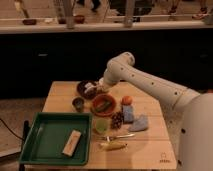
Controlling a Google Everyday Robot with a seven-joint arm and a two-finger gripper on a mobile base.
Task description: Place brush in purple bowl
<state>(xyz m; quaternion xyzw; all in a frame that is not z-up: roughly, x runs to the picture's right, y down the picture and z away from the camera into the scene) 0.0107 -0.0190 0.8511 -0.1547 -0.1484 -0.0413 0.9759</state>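
Note:
The purple bowl is a shallow dark round bowl at the far middle of the wooden table. The brush shows as a small pale object inside or just over the bowl. My gripper is at the end of the white arm that reaches in from the right. It is held well above the bowls, right against the brush. I cannot tell whether the brush rests in the bowl or hangs in the gripper.
An orange bowl with a green item stands just in front of the purple bowl, and a small dark cup is to its left. A green tray holds a tan block. An orange fruit, blue sponge, blue cloth, green cup and utensil lie to the right and front.

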